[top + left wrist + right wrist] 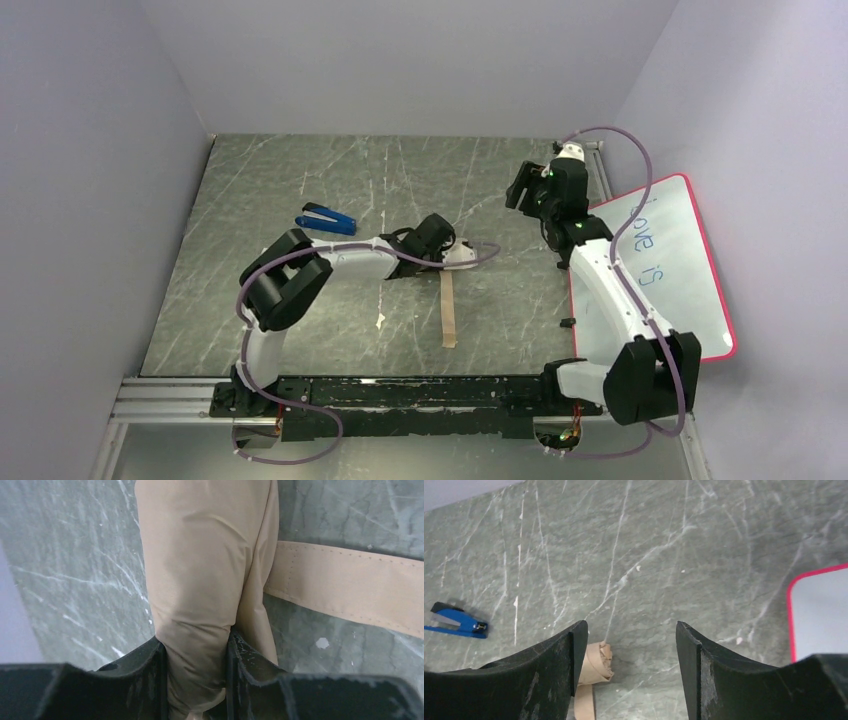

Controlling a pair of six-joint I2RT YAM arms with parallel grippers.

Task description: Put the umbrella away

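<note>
Left wrist view: the umbrella [200, 580] is clamped tight between the left fingers [140, 680], strap [350, 587] laid flat on the tabletop [75, 555]. The right fingers [724, 680] are held wide open, nothing gripped.

Here we have a dark grey-green marble-patterned tabletop [300, 310], streaked with white veins, boxed in by 3 plain pale lavender-grey walls [400, 60]. A silver aluminium rail [165, 398] runs along the near edge. Light is soft and even, possibly from overhead; shadows are faint.

Blue stapler [326, 219], red-framed whiteboard [670, 262], marble table [280, 180]
</note>
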